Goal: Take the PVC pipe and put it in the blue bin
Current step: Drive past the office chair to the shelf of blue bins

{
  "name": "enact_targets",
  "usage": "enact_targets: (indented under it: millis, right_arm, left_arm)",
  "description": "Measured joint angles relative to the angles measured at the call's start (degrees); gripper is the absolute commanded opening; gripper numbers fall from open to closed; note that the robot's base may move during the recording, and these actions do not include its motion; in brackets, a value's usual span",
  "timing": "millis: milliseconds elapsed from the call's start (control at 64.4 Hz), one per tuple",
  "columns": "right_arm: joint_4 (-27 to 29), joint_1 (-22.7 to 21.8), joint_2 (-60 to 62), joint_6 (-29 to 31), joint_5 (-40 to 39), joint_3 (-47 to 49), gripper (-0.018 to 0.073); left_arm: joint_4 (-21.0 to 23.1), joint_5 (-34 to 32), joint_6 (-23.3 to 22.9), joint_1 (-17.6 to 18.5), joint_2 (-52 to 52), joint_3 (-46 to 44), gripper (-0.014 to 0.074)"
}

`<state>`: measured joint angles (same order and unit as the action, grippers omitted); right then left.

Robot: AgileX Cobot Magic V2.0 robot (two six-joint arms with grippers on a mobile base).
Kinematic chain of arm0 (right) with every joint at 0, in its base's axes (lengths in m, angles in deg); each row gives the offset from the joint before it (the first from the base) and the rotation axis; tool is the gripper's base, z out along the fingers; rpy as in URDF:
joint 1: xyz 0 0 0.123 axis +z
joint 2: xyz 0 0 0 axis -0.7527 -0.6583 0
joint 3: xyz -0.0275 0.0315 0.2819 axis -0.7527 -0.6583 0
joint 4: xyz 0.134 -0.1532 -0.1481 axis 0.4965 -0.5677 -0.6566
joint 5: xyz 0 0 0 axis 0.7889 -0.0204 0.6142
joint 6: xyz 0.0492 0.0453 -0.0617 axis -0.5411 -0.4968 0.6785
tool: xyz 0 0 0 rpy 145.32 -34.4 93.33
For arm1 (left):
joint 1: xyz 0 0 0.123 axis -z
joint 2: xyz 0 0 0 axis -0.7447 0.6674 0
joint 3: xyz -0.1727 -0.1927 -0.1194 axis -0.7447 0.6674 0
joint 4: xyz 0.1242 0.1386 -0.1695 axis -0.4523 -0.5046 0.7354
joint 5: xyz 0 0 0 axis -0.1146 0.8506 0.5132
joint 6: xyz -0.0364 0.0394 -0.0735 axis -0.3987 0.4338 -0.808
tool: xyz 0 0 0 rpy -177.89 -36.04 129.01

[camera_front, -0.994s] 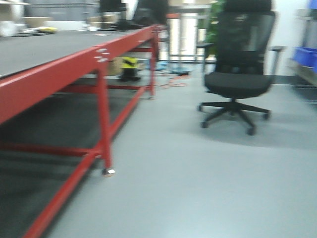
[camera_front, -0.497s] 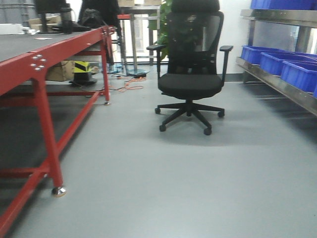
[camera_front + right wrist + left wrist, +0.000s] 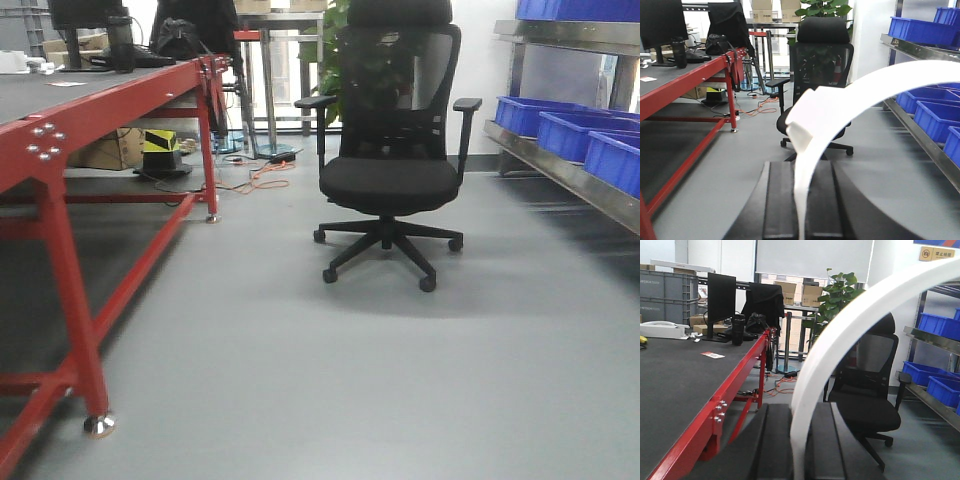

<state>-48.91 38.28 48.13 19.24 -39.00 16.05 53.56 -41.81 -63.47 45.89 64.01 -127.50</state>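
In the front view neither arm shows. A red table (image 3: 60, 150) runs down the left and a black office chair (image 3: 388, 180) stands in the middle of the grey floor. A row of blue bins (image 3: 575, 130) sits on a metal shelf (image 3: 545, 160) along the right wall, well apart from the robot. No pipe is visible here. In the left wrist view the left gripper (image 3: 800, 412) has its jaws set narrow, and the pipe (image 3: 837, 335) rises out of the slim gap between the dark fingers (image 3: 775, 440). It sweeps up and over to the right in a long white arc, so the jaws appear to be holding it by its lower end. In the right wrist view the right gripper (image 3: 800, 167) shows a similar white strip (image 3: 865, 90) curving up from between its pads and off to the right. That strip has a blunt, folded-looking end near the chair's seat. I cannot tell whether it is a second pipe or whether those jaws truly clamp it. The bins show again at the right edge (image 3: 935, 117). The likely trouble lies in the approach. The chair sits near the path to the shelf, and the arc juts far ahead of the grip, so it could catch an armrest or the shelf rail. A knock at that far end would act as a lever and could twist the pipe loose. The upper shelf also looks low over the bins, so the curve may snag on the way in.
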Motion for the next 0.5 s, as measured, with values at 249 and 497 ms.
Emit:
enact_targets:
  millis: [249,497]
  right_arm:
    - [0.00,0.00,0.00,0.00,0.00,0.00,-0.0168]
    - [0.00,0.00,0.00,0.00,0.00,0.00,-0.0168]
  left_arm:
    - [0.00,0.00,0.00,0.00,0.00,0.00,-0.0111]
    - [0.00,-0.09,0.00,0.00,0.00,0.00,-0.0111]
